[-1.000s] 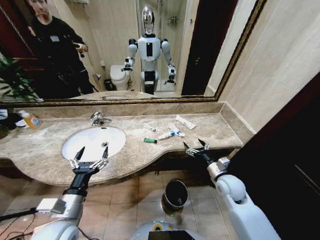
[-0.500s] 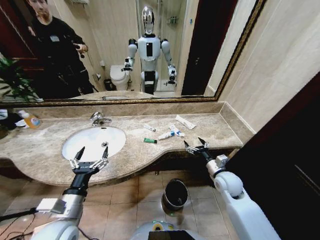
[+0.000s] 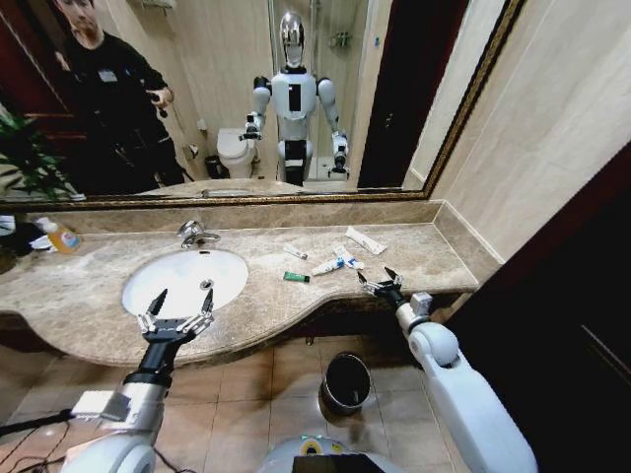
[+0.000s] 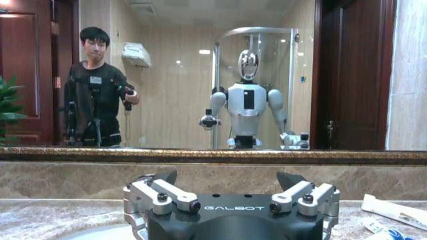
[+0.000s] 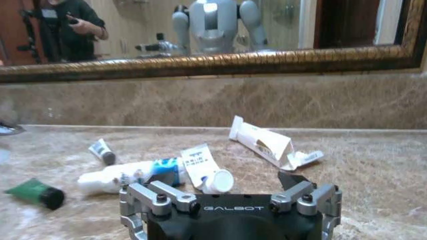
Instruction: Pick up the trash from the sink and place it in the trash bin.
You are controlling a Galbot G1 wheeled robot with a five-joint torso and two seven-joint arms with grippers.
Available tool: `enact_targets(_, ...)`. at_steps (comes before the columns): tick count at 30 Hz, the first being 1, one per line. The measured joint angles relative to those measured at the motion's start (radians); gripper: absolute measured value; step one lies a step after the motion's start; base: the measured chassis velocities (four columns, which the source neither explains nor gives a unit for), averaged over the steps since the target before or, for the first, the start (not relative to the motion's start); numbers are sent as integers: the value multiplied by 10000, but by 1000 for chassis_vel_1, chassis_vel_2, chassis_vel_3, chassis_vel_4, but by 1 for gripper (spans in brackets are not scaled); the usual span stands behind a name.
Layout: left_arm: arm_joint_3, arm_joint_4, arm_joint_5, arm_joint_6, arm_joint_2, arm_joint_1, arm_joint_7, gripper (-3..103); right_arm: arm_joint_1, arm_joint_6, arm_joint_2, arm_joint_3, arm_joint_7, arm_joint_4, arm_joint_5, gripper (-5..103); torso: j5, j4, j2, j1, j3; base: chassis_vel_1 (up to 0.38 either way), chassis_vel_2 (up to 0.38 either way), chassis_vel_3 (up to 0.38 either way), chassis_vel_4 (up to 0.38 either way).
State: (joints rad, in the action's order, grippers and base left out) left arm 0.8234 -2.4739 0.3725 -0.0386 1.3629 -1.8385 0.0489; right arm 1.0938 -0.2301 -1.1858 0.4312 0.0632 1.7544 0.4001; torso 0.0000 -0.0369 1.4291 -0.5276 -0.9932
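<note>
The trash lies on the marble right of the sink [image 3: 158,286], not in the basin: a flat white packet [image 3: 366,239], a white-and-blue tube [image 3: 326,266], a short white tube [image 3: 348,259], a green packet [image 3: 297,278] and a small white tube with a grey cap. My right gripper [image 3: 379,280] hovers open just right of the tubes. Its wrist view has the short tube [image 5: 203,167] straight ahead of the gripper [image 5: 227,192], with the white-and-blue tube [image 5: 130,176], green packet [image 5: 33,192] and white packet [image 5: 263,142] around it. My left gripper [image 3: 175,313] stays open over the basin's front rim. The trash bin [image 3: 346,382] stands on the floor below.
A chrome tap [image 3: 194,234] stands behind the basin. A clear bottle of orange liquid [image 3: 61,236] and a plant [image 3: 25,158] are at the far left. A gold-framed mirror [image 3: 246,99] backs the counter, and a dark panel [image 3: 572,296] rises on the right.
My right gripper has moved left and farther over the counter, closer to the tubes. The left arm has stayed in place.
</note>
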Motion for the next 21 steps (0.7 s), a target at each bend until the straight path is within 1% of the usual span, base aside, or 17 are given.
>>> enact_targets(1, -1, 0, 0, -1, 0, 0, 0, 100, -249, -54, -60, -146, -79, -293, 65, 100, 0, 0, 0, 0, 0, 0, 0, 0, 0)
enact_targets(8, 0, 0, 0, 0, 0, 0, 0, 100, -606, -274, -232, -391, -139, -683, 465, 100, 0, 0, 0, 0, 0, 0, 0, 0, 0)
enact_targets(12, 0, 0, 0, 0, 0, 0, 0, 100, -846, -498, -397, -501, -274, -928, 984, 100, 0, 0, 0, 0, 0, 0, 0, 0, 0)
enact_targets(21, -1, 0, 0, 0, 0, 0, 0, 100, -1284, -515, -583, -538, -381, -1464, 1040, 100, -1, 0, 0, 0, 0, 0, 0, 0, 0)
